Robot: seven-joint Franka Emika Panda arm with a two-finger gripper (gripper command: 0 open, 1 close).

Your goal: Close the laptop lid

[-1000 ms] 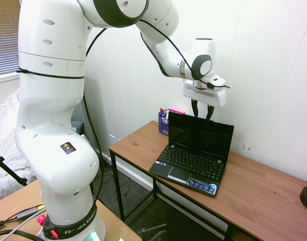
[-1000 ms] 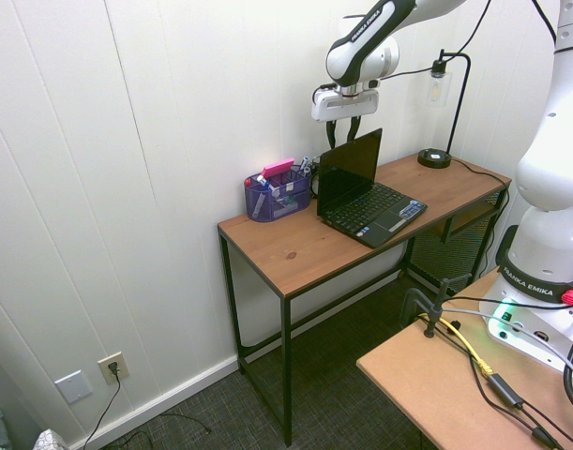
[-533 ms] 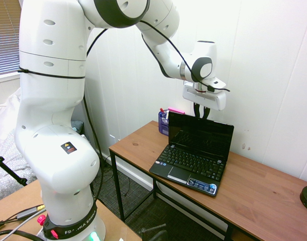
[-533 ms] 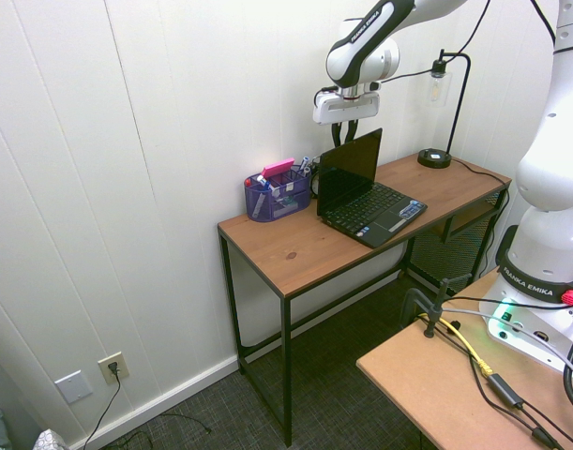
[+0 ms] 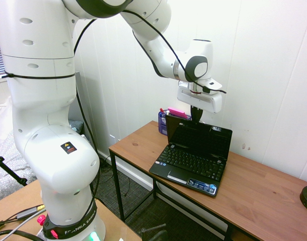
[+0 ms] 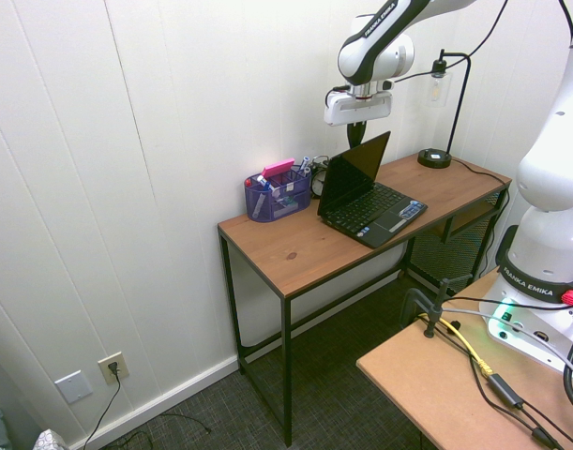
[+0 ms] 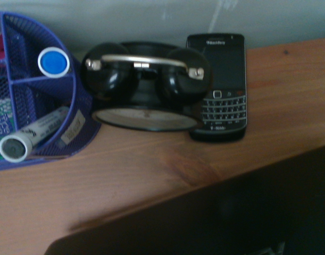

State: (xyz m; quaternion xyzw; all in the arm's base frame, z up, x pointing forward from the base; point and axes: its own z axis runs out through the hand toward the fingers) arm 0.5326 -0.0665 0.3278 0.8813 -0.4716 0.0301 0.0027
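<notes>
The white arm reaches in from the upper left of the first exterior view and ends in the hand, which points straight down just above the top edge of the laptop lid. Its two dark fingers are pressed together with no gap between them, and nothing is held. Whether the fingertips touch the lid's edge cannot be told.

The lid stands open, leaning a little toward the keys, its dark glossy screen facing the front of the bench. It is hinged to a small black netbook with black keys and a grey palm rest, which sits near the middle of the wooden top in that view. In the second exterior view the hand hangs at the upper centre of the frame, over the lid's top edge.

Behind the lid, toward the white panelled wall, stands a blue mesh organiser with a pink item in it. The wrist view shows that organiser with a marker, a black twin-bell alarm clock and a black keypad phone lying on the wood, and the lid's dark edge along the lower part of the frame
</notes>
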